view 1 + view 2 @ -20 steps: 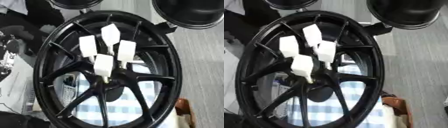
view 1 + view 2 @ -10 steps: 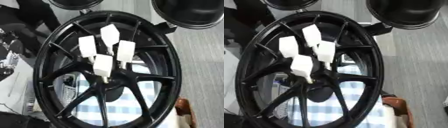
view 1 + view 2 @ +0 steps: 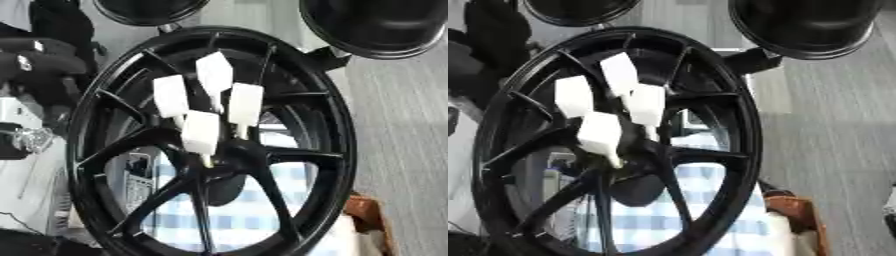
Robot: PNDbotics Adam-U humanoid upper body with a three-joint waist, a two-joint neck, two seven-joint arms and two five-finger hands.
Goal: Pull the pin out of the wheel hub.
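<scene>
The black spoked wheel lies nearly flat and fills both views. Several white block-headed pins stick out of its hub: one on top, one at the left, one at the right and the nearest, lowest one. A dark shape with a white mark, which looks like my left arm, shows at the left edge beside the rim, apart from the pins. No part of it reads clearly as a hand. My right hand shows in neither view.
Two more black round wheels lie beyond the top edge, one left and one right. A blue-and-white checked cloth shows through the spokes. A brown object sits at the lower right, with grey floor beside it.
The dark shape at the left edge has come in closer to the rim. The wheel and its white pins have stayed as they were.
</scene>
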